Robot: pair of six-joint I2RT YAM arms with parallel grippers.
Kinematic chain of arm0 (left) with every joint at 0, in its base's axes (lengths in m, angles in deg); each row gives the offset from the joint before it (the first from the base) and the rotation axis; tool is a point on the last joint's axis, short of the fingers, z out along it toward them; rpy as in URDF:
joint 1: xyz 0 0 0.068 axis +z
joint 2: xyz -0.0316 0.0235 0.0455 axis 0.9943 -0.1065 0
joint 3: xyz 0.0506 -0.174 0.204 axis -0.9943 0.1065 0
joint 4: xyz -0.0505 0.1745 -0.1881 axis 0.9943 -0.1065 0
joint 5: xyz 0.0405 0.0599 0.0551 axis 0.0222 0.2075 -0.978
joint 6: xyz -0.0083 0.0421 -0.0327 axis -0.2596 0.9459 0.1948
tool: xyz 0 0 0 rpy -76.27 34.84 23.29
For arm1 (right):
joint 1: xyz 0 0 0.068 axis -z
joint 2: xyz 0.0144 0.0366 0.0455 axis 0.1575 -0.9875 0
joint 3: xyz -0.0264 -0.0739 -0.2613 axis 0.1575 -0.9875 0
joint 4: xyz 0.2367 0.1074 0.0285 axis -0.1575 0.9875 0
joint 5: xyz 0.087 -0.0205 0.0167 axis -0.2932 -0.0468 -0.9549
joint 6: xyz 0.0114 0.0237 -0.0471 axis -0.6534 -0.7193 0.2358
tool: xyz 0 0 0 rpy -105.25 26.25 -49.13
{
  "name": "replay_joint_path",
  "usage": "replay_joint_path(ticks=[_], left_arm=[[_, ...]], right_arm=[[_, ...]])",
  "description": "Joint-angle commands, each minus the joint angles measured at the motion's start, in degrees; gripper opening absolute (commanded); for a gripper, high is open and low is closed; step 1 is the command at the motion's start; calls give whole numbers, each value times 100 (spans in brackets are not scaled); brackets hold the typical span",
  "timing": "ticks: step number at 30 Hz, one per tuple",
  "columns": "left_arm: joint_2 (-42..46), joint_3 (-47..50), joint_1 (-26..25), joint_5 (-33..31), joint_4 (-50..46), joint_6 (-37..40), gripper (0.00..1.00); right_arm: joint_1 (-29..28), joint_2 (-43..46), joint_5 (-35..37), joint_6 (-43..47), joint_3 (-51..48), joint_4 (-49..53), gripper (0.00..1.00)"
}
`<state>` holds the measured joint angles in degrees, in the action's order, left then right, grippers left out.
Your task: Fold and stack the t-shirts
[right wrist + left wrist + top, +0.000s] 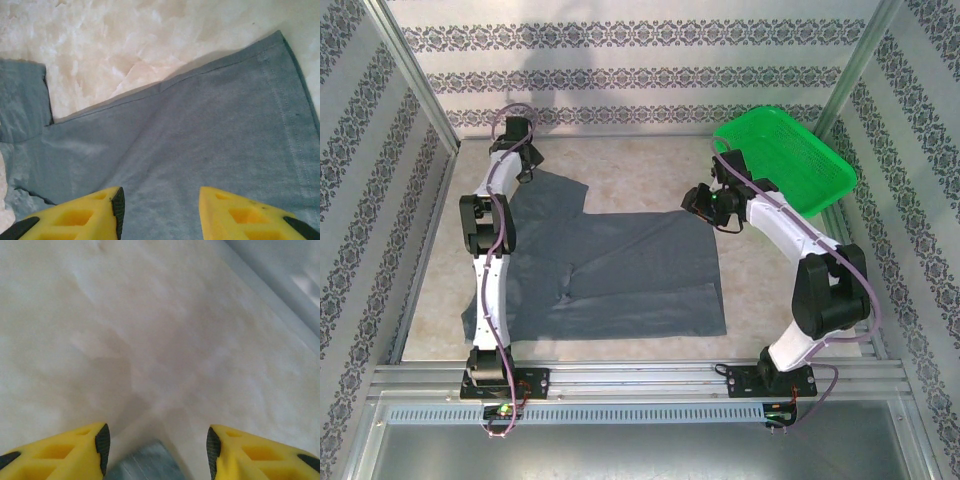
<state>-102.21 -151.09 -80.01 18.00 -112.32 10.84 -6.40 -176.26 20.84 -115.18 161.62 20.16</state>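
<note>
Where your left gripper (526, 168) hangs at ten o'clock of the table (650, 165), its jaws stand apart and clench nothing. The wrist view shows a grey corner of cloth lying loose below and between the yellow fingers (85, 450). Centre: the one t-shirt (620, 265) you can see lies spread flat from the middle toward eight o'clock, unfolded as far as you can judge. A crease crosses its near part, fold or wrinkle undecided. At the shirt's one-o'clock corner your right gripper (698, 203) hovers above the cloth, jaws parted, grasping nothing. At two o'clock stands the green basket (790, 150). Judge folding barely begun and stacking untouched. The left arm hides the shirt's left edge, and a second sleeve cannot be made out.
</note>
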Motion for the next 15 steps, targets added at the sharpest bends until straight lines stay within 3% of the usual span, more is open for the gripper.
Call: replay_joint_path(ticks=[1,7,12,15], left_arm=[[-264,-195,-264,-155,-1687,82,53],[-242,-159,-330,-119,-2114,183,47],[-240,-249,-453,-137,-2447,423,23],[-113,-212,-483,-291,-2535,488,7]], right_arm=[[55,-161,-163,60,186,-74,44],[66,-203,-208,60,165,-148,44],[96,-256,-58,60,97,-154,44],[120,-312,596,-64,117,79,44]])
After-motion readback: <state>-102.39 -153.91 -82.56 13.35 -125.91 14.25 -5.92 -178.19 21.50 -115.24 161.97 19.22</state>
